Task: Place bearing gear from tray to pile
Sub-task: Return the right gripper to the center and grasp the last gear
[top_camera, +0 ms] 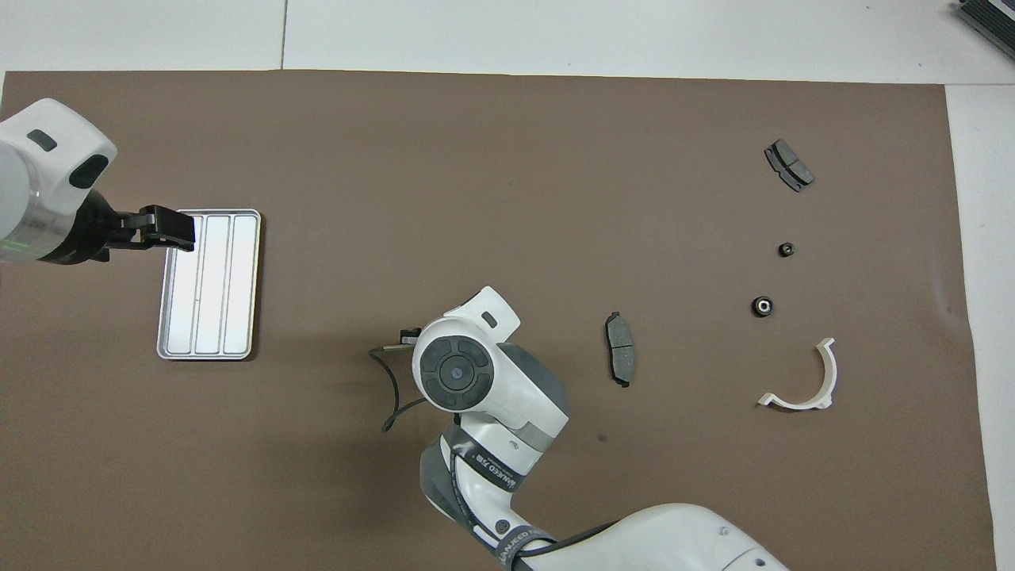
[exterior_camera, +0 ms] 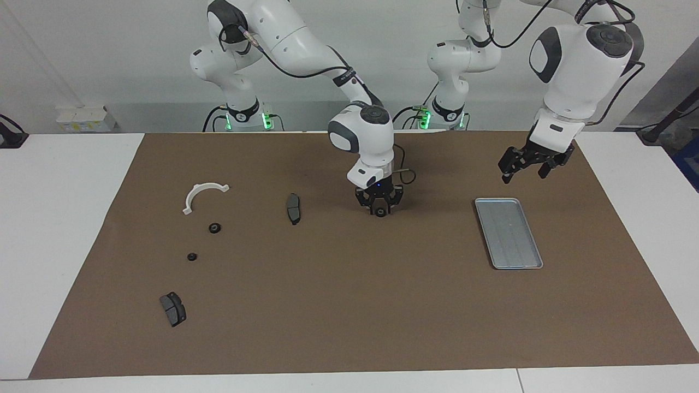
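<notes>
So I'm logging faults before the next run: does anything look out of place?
Only that one bearing gear sits alone mid-mat, between the tray and the pile, with the right gripper closing around it. The tray holds nothing. The left gripper waits above it.

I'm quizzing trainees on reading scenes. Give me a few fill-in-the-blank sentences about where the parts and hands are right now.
1. The tray holds ____ parts.
2. The right hand is closing around a small black gear at mid-mat, between the tray and a dark ____.
3. The left hand waits, open, over the mat next to the ____.
4. The white bracket lies toward the ____ arm's end of the table.

Missing words: no; brake pad; tray; right
</notes>
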`<state>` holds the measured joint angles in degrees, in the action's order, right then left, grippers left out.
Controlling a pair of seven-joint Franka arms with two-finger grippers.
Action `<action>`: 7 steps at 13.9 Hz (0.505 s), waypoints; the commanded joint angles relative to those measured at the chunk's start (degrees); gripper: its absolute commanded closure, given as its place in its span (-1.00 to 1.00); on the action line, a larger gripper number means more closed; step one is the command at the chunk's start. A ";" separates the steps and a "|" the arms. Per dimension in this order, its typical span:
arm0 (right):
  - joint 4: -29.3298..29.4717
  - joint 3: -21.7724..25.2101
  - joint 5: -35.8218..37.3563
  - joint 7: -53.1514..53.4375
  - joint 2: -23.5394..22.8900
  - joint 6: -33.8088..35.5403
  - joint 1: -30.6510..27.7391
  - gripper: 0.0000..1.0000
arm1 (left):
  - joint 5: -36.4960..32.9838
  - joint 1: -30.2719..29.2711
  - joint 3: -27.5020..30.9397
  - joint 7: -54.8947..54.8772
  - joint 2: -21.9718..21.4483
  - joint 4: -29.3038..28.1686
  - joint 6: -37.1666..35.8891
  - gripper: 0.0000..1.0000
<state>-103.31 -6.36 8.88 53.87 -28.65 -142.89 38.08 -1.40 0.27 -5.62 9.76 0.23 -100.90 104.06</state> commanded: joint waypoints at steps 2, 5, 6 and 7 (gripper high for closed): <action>-0.05 -0.15 1.59 2.64 -0.53 -1.78 -0.55 0.42 | 0.61 -0.54 -0.18 -0.18 -1.55 -1.58 0.09 -1.00; 0.57 0.03 1.58 2.73 -0.18 -0.55 -0.12 1.00 | 0.61 -0.54 -0.18 -0.18 -1.55 -1.58 0.09 -1.00; 0.74 0.12 1.67 2.90 0.34 -0.47 -0.46 1.00 | 0.61 -0.54 -0.18 -0.18 -1.55 -1.58 0.09 -1.00; 0.74 0.55 1.85 2.38 1.65 -0.20 -1.07 1.00 | 0.61 -0.54 -0.18 -0.18 -1.64 -1.58 0.09 -1.00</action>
<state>-102.88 -6.16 8.88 54.10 -28.59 -142.92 37.91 -1.40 0.27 -5.62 9.76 0.23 -100.90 104.06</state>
